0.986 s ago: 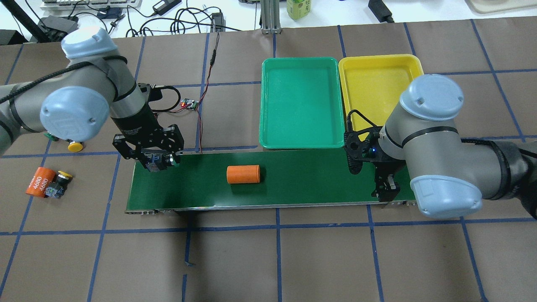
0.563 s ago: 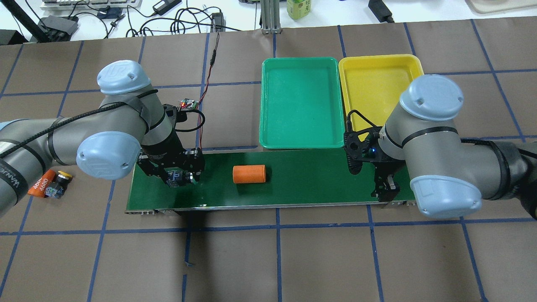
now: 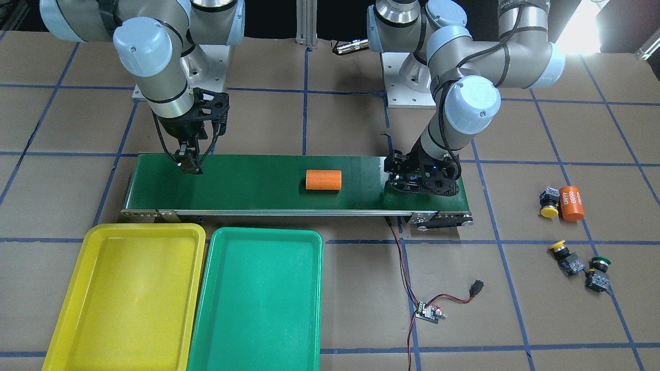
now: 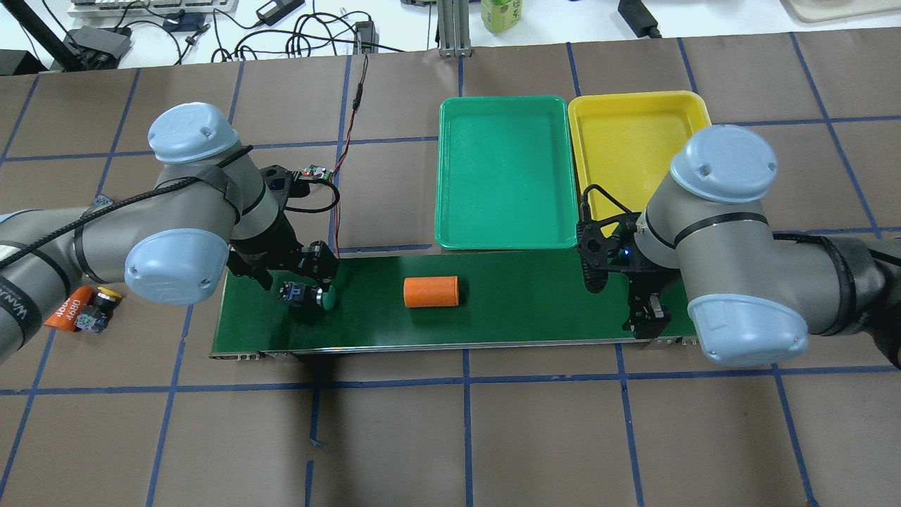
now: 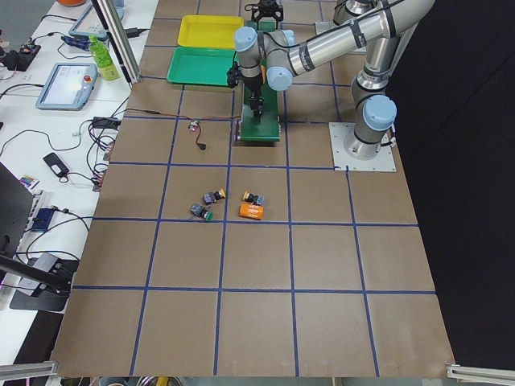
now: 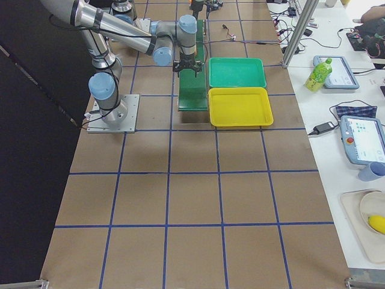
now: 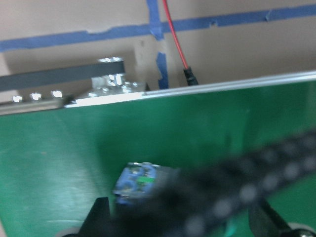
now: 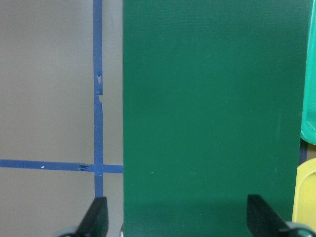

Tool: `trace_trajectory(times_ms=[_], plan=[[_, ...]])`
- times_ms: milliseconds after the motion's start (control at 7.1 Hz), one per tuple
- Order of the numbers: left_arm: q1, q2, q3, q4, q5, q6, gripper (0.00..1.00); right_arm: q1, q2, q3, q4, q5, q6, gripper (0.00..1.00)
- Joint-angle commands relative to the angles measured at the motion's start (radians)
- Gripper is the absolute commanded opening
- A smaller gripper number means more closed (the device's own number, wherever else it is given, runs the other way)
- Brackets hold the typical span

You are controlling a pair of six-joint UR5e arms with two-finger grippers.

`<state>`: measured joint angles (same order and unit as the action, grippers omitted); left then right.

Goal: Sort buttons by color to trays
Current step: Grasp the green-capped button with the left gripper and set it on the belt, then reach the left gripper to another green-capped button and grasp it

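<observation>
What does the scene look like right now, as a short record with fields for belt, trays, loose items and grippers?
belt: green button near the left-arm end; orange cylinder mid-belt
trays: green tray and yellow tray side by side, both empty
loose on table: yellow button beside second orange cylinder; another yellow button; spare green button
left gripper: open, over the green button
right gripper: open, over the belt's other end

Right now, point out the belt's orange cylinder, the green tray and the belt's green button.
orange cylinder (image 4: 431, 291): overhead view, middle of its side.
green tray (image 4: 503, 176): overhead view, bare floor.
green button (image 4: 326, 301): overhead view, its cap.
</observation>
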<state>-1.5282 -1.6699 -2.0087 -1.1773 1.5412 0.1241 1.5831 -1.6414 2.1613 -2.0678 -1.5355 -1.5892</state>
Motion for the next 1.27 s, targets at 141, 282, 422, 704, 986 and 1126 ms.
trace_trajectory(times_ms=[141, 282, 422, 704, 986, 1126], plan=[[0.134, 0.021, 0.069, -0.005, -0.004, -0.003, 1.00, 0.000, 0.000, 0.002, 0.000, 0.000, 0.000, 1.00], [0.245, -0.011, 0.140, -0.015, -0.007, 0.061, 1.00, 0.000, 0.000, 0.003, 0.000, 0.002, 0.000, 1.00], [0.323, -0.055, 0.219, -0.030, -0.003, 0.207, 1.00, 0.000, 0.002, 0.005, 0.000, 0.002, 0.000, 1.00], [0.411, -0.233, 0.437, -0.034, 0.045, 0.445, 1.00, 0.000, 0.002, 0.005, -0.001, 0.002, 0.000, 1.00], [0.533, -0.383, 0.543, -0.021, 0.036, 0.656, 1.00, 0.000, 0.002, 0.005, -0.003, 0.003, 0.000, 1.00], [0.580, -0.427, 0.548, -0.018, 0.034, 0.739, 1.00, 0.000, 0.000, 0.005, -0.005, 0.003, 0.000, 1.00]])
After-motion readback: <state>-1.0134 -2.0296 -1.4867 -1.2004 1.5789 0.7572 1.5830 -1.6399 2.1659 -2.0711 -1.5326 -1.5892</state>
